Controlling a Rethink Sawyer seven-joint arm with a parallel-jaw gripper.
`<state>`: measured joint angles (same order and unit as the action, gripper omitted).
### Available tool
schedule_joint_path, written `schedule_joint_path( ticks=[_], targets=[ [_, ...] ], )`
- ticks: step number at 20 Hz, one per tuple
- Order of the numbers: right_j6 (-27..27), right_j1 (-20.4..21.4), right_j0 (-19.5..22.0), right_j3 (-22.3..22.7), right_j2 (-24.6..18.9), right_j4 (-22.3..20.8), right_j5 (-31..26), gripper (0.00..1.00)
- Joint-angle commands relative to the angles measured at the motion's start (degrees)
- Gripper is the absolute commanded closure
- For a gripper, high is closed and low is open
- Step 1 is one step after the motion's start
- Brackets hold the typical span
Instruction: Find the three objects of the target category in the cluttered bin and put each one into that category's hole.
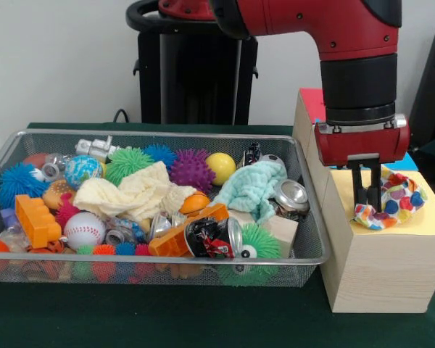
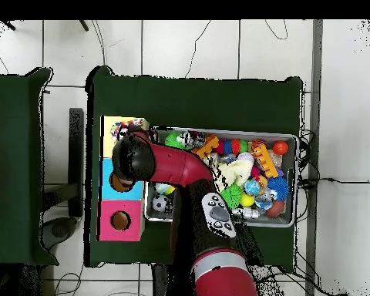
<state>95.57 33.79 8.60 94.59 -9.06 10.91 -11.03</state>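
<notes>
Polka-dot cloth (image 1: pixel 390 201) bunched on yellow top of wooden box (image 1: pixel 380 264), end effector (image 1: pixel 368 203) pinched on it, beside wire bin (image 1: pixel 313 239) of toys, cans, cloths, on green desk (image 1: pixel 203 319).

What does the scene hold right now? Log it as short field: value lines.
tool: over the yellow section of the wooden box, fingers down on the polka-dot cloth
tool state: cannot tell whether it grips
cloth location: on the box top, outside the bin
bin: wire basket full of clutter
cloths left in bin: cream cloth, mint cloth
other holes: blue and pink sections
</notes>
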Motion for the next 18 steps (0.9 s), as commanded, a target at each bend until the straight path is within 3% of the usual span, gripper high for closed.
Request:
schedule_joint_path(
  ticks=[1,11,18],
  targets=[
    [1.67,-6.31,3.08,1.21,-5.58,-1.87,-11.64,1.00],
    [0.16,-5.95,5.55,1.46,-9.24,-2.25,-16.56,1.00],
    [1.54,-3.97,5.47,2.66,-9.47,-2.30,-17.25,1.00]
  ],
)
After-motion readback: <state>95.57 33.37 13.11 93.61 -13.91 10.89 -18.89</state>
